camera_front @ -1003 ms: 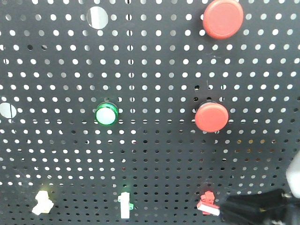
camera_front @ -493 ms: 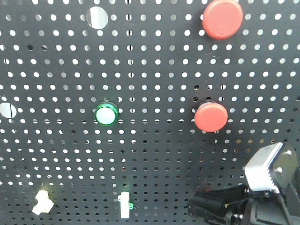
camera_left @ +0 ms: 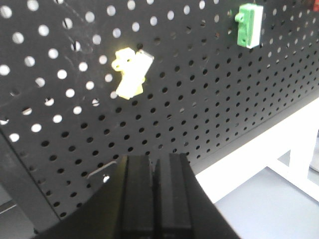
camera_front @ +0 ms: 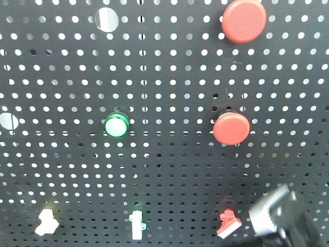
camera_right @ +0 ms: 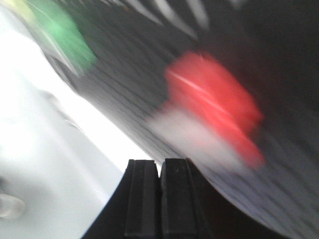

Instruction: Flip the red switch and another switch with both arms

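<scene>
Low on the black pegboard (camera_front: 169, 175) sits the small red switch (camera_front: 227, 224) with its white tip. The pale yellow switch (camera_front: 46, 222) is at the lower left. Just right of the red switch, my right arm (camera_front: 277, 218) shows as a blurred silver and black shape, apart from it. In the right wrist view my right gripper (camera_right: 160, 167) is shut and empty, with the blurred red switch (camera_right: 214, 109) close above it. In the left wrist view my left gripper (camera_left: 155, 162) is shut and empty, below the yellow switch (camera_left: 130, 72) and clear of it.
A white toggle on a green base (camera_front: 136, 225) stands between the two switches. Two big round red buttons (camera_front: 231, 128) (camera_front: 244, 20) and a green-ringed white button (camera_front: 116, 126) are higher up. A white table frame (camera_left: 259, 149) runs below the board.
My right gripper covered the red switch half a second ago and has since drawn back down and right, uncovering it. The switch's white tip now slopes the other way than one second ago.
</scene>
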Tool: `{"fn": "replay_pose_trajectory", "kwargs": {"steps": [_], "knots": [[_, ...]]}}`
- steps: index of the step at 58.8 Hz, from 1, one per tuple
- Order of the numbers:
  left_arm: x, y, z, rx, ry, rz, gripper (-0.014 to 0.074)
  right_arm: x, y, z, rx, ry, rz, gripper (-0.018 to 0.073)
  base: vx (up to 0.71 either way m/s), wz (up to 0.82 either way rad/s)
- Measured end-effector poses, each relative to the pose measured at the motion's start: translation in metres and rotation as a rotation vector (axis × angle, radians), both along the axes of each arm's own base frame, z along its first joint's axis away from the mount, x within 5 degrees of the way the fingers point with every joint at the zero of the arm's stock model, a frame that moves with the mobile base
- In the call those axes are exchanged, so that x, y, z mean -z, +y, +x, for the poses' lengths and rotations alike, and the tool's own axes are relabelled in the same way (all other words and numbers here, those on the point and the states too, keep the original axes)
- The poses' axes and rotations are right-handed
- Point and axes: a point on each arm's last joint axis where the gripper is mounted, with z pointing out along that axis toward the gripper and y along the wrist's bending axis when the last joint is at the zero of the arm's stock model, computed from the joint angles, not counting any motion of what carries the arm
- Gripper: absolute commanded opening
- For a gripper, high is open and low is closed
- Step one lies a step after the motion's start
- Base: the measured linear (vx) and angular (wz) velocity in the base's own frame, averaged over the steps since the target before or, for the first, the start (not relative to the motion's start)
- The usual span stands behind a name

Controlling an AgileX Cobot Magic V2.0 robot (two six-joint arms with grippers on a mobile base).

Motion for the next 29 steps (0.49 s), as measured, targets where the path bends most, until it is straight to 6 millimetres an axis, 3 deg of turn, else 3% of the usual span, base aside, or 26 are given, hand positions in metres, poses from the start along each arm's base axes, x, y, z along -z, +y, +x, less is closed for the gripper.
{"fn": "replay_pose_trajectory", "kwargs": {"steps": [14, 29], "knots": [[0.000, 0.000, 0.000, -0.001, -0.001, 0.002, 0.0003, 0.000, -0.005, -0.013, -0.007, -0.019, 0.004, -0.0006, 0.00, 0.00], [0.000, 0.000, 0.000, -0.007, 0.013, -0.023, 0.0003, -0.008, -0.039, -0.062, 0.153, -0.291, 0.037, -0.0006, 0.00, 0.00]]}}
